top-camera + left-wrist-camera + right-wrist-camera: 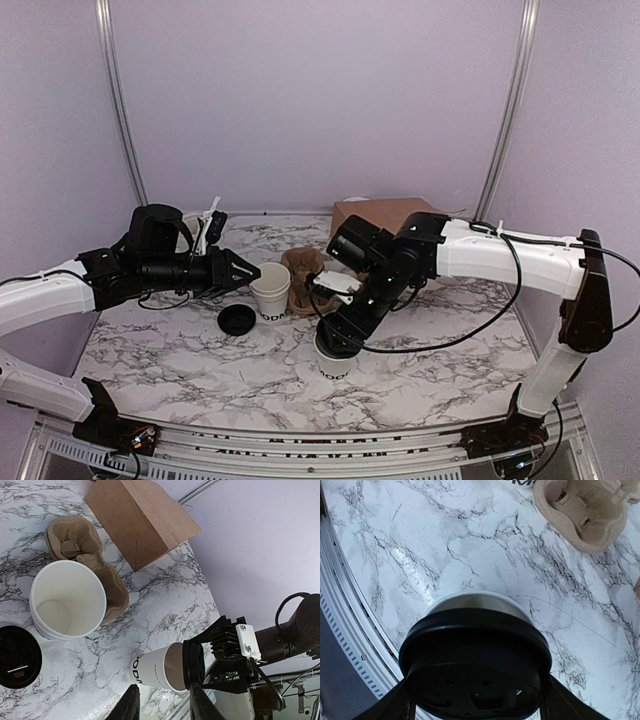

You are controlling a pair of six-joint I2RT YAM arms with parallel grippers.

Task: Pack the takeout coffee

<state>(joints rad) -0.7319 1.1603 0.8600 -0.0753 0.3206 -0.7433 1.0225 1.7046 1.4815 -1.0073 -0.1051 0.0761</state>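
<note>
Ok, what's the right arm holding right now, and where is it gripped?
A black lid, pinched at opposite sides of its rim between the right gripper's fingers, at the mouth of the lettered white cup. The left gripper holds nothing.

The white counter has a grey-veined marble look, smooth and glossy enough to catch glare. The small white paper cup with dark lettering is smooth and matt, and its round black plastic lid is smooth with a dull sheen. The brown moulded-pulp cup carrier looks rough and fibrous, the brown paper bag flat and matt.
</note>
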